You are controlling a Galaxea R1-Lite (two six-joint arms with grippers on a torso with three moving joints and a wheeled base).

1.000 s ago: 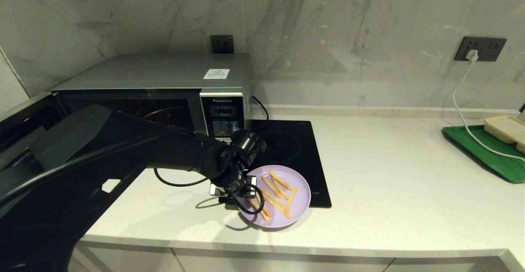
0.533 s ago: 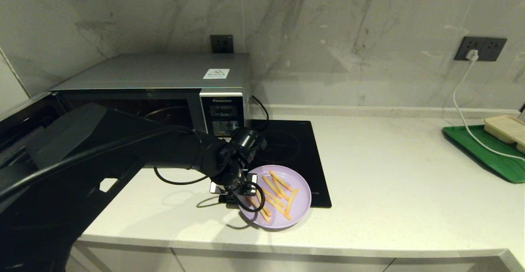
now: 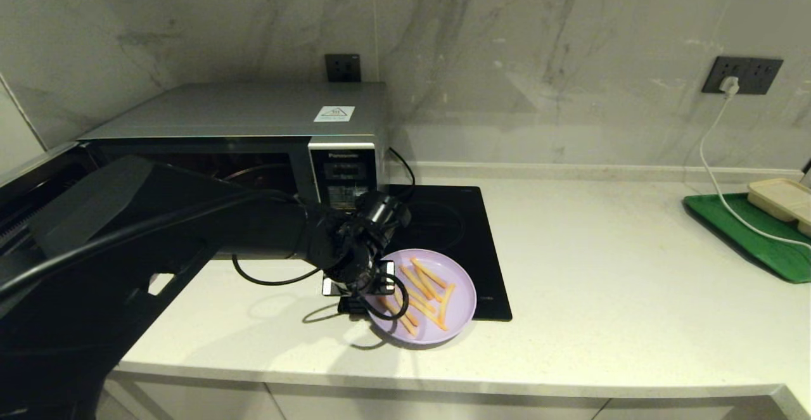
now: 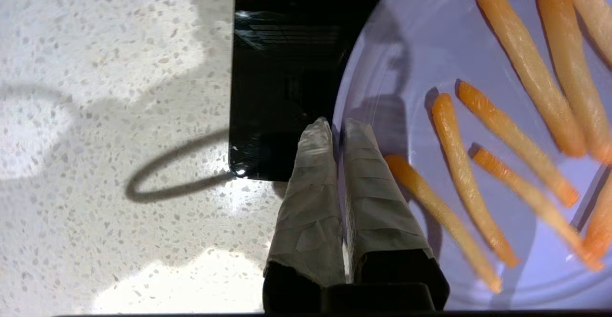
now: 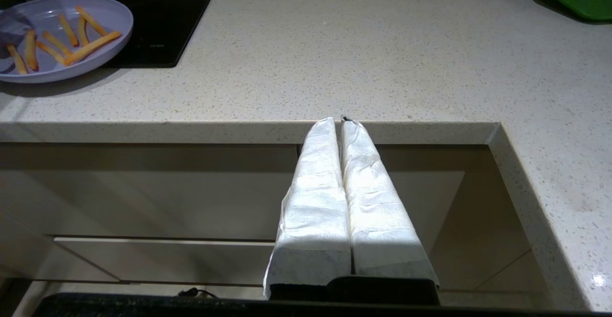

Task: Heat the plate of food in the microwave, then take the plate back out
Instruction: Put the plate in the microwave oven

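The lilac plate (image 3: 457,286) carrying several orange-yellow fries (image 3: 423,294) hangs just over the counter, at the front left corner of the cooktop. My left gripper (image 3: 379,287) is shut on the plate's left rim; in the left wrist view the taped fingers (image 4: 318,173) pinch the rim (image 4: 340,130), one inside the plate (image 4: 420,39) and one outside. The silver microwave (image 3: 253,113) stands behind on the left with its door (image 3: 38,179) swung open and the dark cavity showing. My right gripper (image 5: 340,120) sits shut and empty below the counter's front edge; from there the plate (image 5: 114,18) shows far off.
A flat black cooktop (image 3: 456,230) lies right of the microwave, partly under the plate. At the far right a green tray (image 3: 754,236) holds a beige tray (image 3: 782,197), with a white cable (image 3: 716,173) running to a wall socket.
The left gripper has carried the plate slightly left and back, towards the microwave. The right arm has not moved.
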